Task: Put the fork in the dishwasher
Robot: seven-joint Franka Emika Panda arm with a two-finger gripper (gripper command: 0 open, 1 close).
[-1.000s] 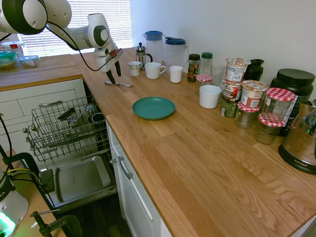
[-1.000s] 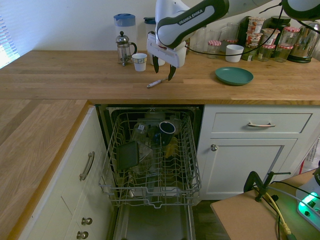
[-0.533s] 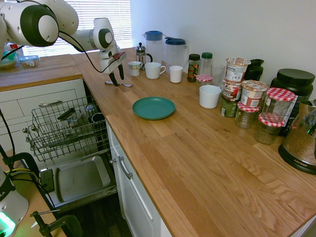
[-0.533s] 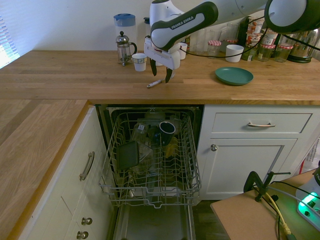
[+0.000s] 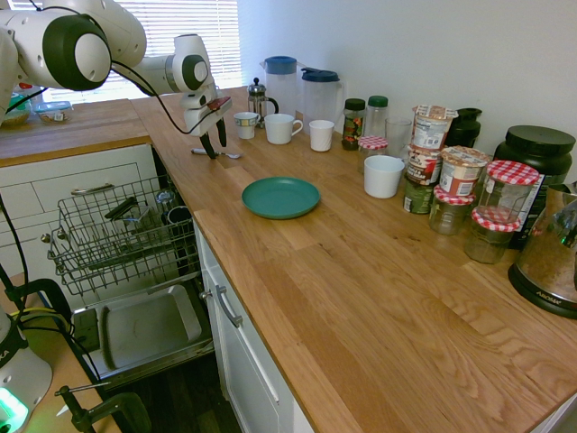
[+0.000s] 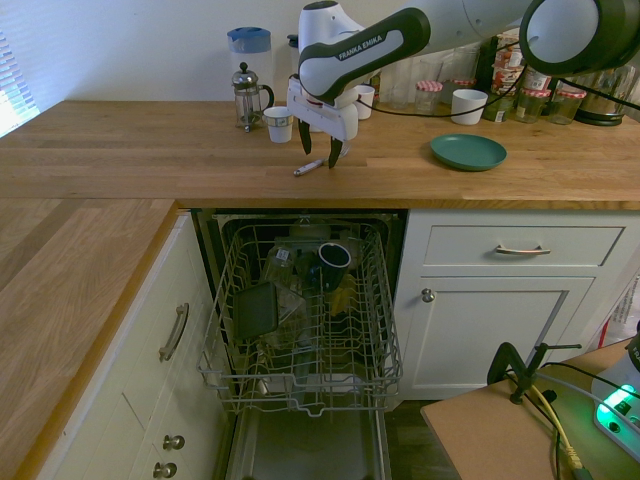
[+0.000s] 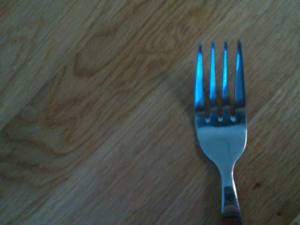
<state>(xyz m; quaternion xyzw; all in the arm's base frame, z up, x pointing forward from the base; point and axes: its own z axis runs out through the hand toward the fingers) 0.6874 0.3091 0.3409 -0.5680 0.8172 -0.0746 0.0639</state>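
The slim, shiny metal fork (image 6: 308,167) is lying flat on the grained wooden bench (image 6: 150,150), its long axis running from 2 to 8 o'clock, directly under the released, spread claw (image 6: 320,152).

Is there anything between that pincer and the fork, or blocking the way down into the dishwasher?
Nothing visible. The open pincer hangs just above the fork, which lies bare on the wooden counter. Below the counter edge, the dishwasher stands open with its rack pulled out.
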